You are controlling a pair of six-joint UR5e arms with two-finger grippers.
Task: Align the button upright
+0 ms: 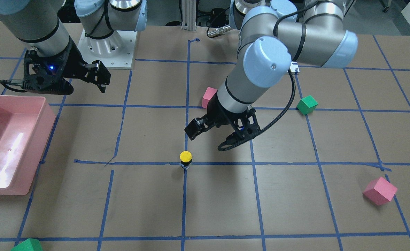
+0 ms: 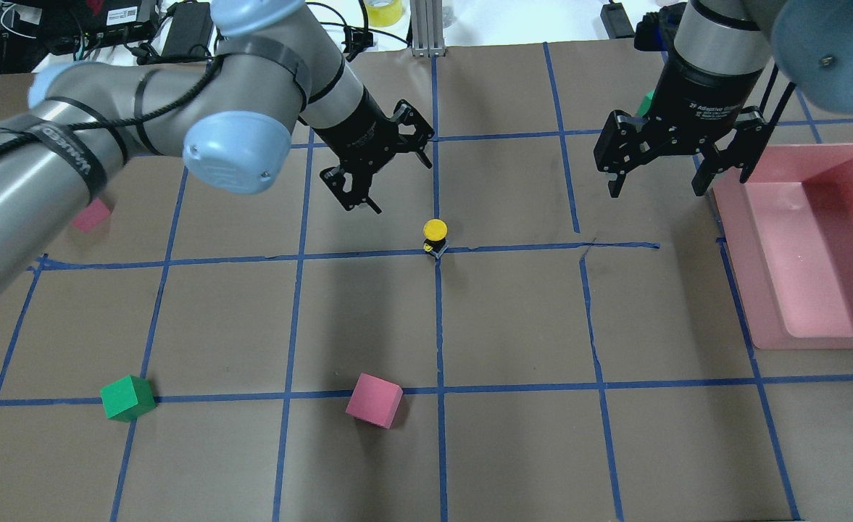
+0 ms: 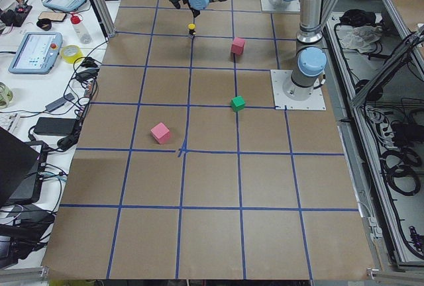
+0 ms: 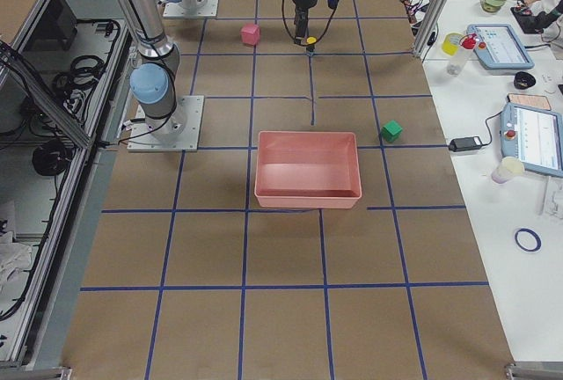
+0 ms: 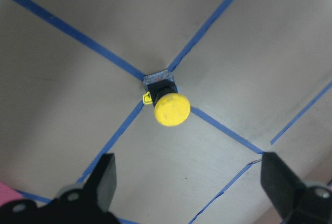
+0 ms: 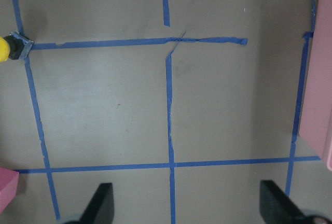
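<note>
The button (image 2: 435, 235) stands upright on a crossing of blue tape lines, yellow cap up and dark block on the table; it also shows in the front view (image 1: 185, 158). My left gripper (image 2: 396, 180) is open and empty, hovering just behind and to the left of the button without touching it. In the left wrist view the button (image 5: 170, 108) sits ahead of the two spread fingers (image 5: 101, 175). My right gripper (image 2: 654, 185) is open and empty, off to the right near the bin. The right wrist view shows the button (image 6: 9, 47) at its left edge.
A pink bin (image 2: 738, 239) stands at the right. A pink cube (image 2: 374, 399) and a green cube (image 2: 127, 397) lie near the front. Another pink cube (image 2: 91, 215) lies under the left arm. A green cube (image 1: 27, 245) sits behind the right gripper.
</note>
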